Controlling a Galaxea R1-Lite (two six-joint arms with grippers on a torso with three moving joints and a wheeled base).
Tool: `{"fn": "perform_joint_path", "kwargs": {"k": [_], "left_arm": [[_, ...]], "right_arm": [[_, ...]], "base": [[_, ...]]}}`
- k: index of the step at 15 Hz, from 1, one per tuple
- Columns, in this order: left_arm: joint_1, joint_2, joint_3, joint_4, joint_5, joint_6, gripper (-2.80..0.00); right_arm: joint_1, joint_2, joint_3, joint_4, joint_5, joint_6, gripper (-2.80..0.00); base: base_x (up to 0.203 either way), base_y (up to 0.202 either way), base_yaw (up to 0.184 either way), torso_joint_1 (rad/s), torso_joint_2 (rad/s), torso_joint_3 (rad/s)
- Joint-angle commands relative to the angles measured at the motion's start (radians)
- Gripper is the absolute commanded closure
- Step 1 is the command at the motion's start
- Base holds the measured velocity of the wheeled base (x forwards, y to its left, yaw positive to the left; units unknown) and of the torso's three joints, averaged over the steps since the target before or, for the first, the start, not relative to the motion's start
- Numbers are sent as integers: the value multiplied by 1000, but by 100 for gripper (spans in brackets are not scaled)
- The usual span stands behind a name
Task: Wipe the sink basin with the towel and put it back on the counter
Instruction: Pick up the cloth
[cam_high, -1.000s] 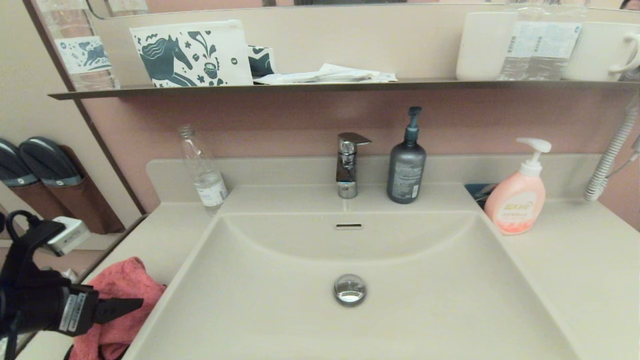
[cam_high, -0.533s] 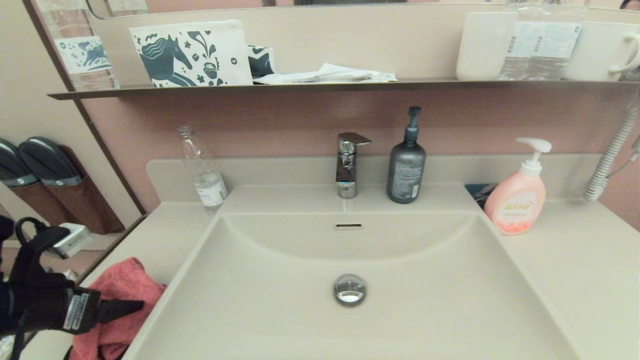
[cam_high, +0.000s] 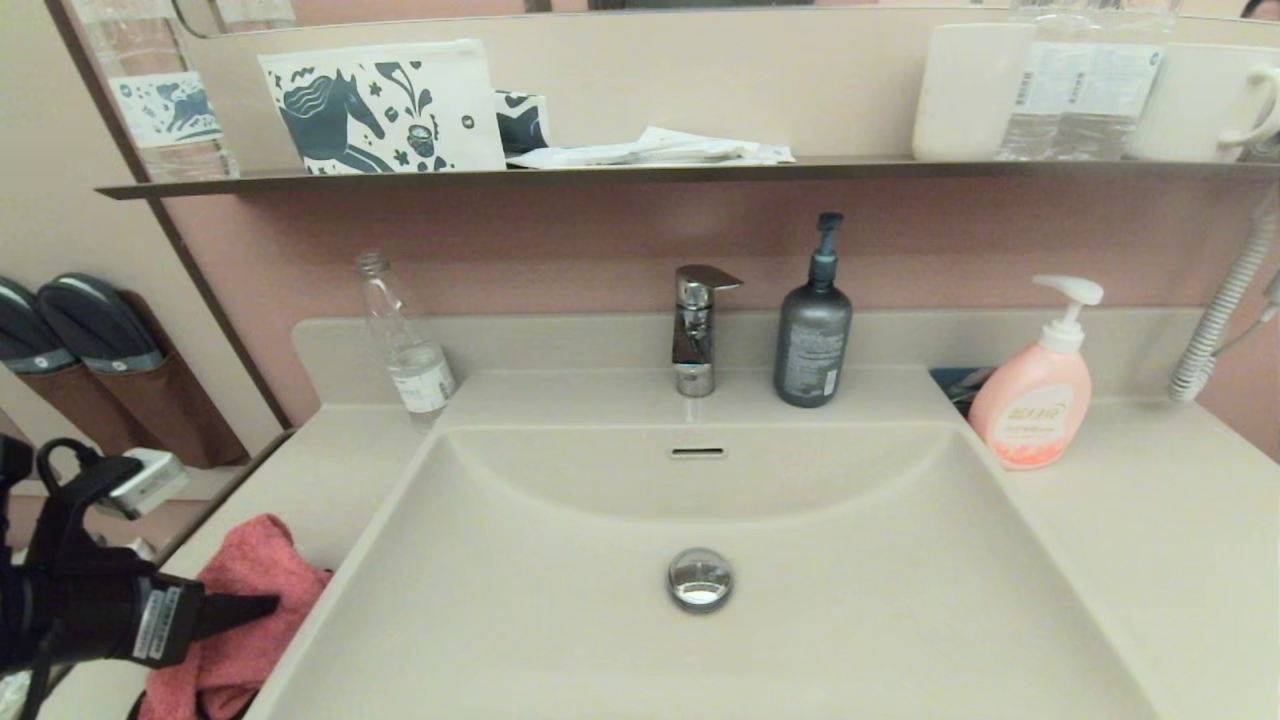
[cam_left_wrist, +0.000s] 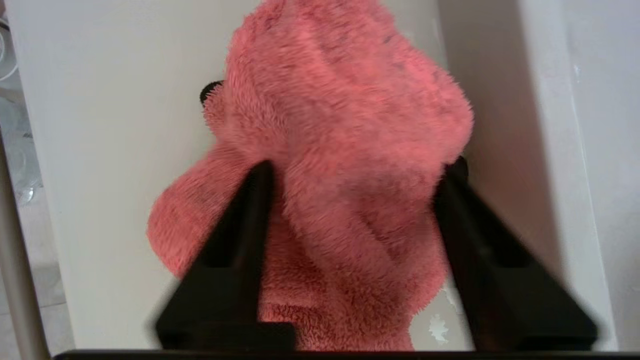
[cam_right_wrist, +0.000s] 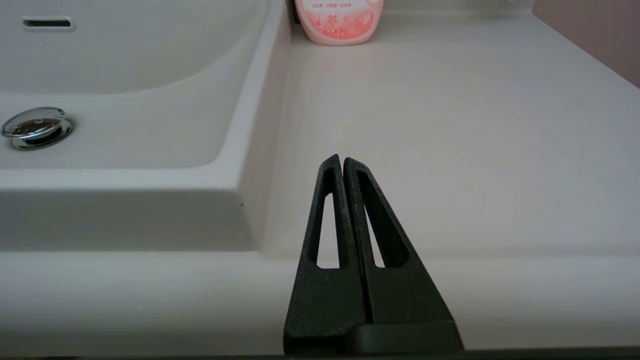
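The coral-pink towel (cam_high: 250, 565) lies bunched on the counter (cam_high: 300, 480) at the left of the sink basin (cam_high: 850, 610), close to the basin's rim. My left gripper (cam_high: 270, 604) is low over the towel and open; in the left wrist view its two black fingers (cam_left_wrist: 250, 210) stand wide apart with the towel (cam_left_wrist: 340, 100) bulging up between them. My right gripper (cam_right_wrist: 342, 161) is shut on nothing, parked by the front edge of the right-hand counter (cam_right_wrist: 450, 125), and is out of the head view. The basin holds only its chrome drain plug (cam_high: 700, 578).
Along the back stand a clear bottle (cam_high: 405, 340), the tap (cam_high: 695, 330), a dark pump bottle (cam_high: 813, 330) and a pink soap pump bottle (cam_high: 1035, 390). A dark shelf (cam_high: 650, 175) above carries a pouch and cups. A coiled cord (cam_high: 1225, 300) hangs at far right.
My left arm has sunk a little and moved slightly to the right over the towel. The towel and the right arm have not moved.
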Motion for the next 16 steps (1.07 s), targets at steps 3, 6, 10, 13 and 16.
{"fn": "perform_joint_path", "kwargs": {"k": [3, 6, 10, 13, 16], "left_arm": [[4, -1, 0, 3, -70, -1, 0], [19, -12, -18, 3, -112, -6, 0], [50, -66, -96, 58, -97, -27, 0], [55, -116, -237, 314, -92, -41, 0], [40, -170, -404, 562, -92, -122, 0]], "right_arm": [[0, 0, 0, 0, 0, -1, 0], [0, 0, 0, 0, 0, 0, 0], [0, 0, 0, 0, 0, 0, 0], [0, 0, 0, 0, 0, -1, 0], [0, 0, 0, 0, 0, -1, 0]], "base": [[0, 0, 0, 0, 0, 0], [0, 0, 0, 0, 0, 0], [0, 0, 0, 0, 0, 0], [0, 0, 0, 0, 0, 0], [0, 0, 0, 0, 0, 0]]}}
